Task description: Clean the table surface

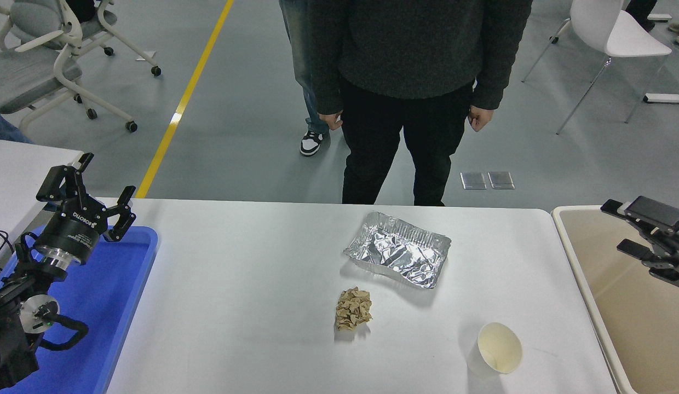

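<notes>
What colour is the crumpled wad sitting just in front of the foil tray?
Light brown, like kraft paper. The crumpled wad shows clearly in the head view, just near of the foil tray.

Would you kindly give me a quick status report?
Left gripper open over blue tray; right gripper open over beige bin. Table surface uncleared: foil tray, paper wad, cup.

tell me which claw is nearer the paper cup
Right. The right claw hovers over the beige bin, up and to the right of the paper cup. The left claw is far across the table surface, above the blue tray.
</notes>
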